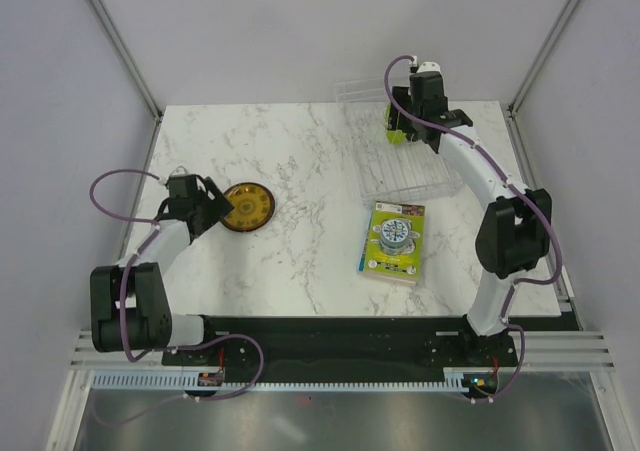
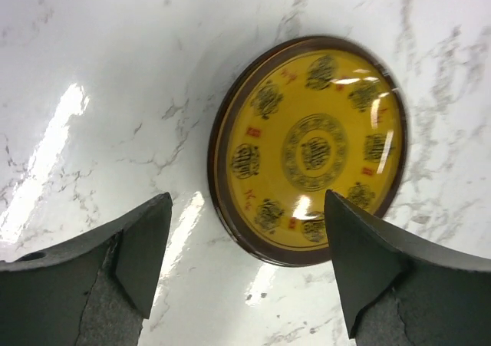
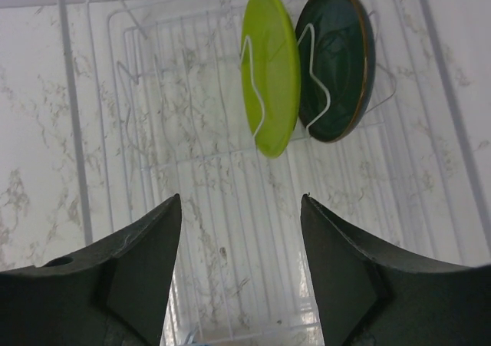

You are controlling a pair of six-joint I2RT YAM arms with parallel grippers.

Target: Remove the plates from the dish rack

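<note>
The golden-yellow patterned plate [image 1: 246,207] lies flat on the marble table at the left; it also shows in the left wrist view [image 2: 311,150]. My left gripper [image 1: 213,206] is open and empty, low over the table just beside that plate's edge [image 2: 247,202]. The clear dish rack [image 1: 410,176] stands at the back right. In it the lime green plate [image 3: 270,70] and the dark teal plate [image 3: 337,62] stand on edge side by side. My right gripper [image 1: 405,121] hovers over the rack, open and empty [image 3: 240,199], short of both plates. The red plate is out of view.
A green-yellow rectangular package [image 1: 393,241] lies flat on the table in front of the rack. White walls and a metal frame enclose the table on three sides.
</note>
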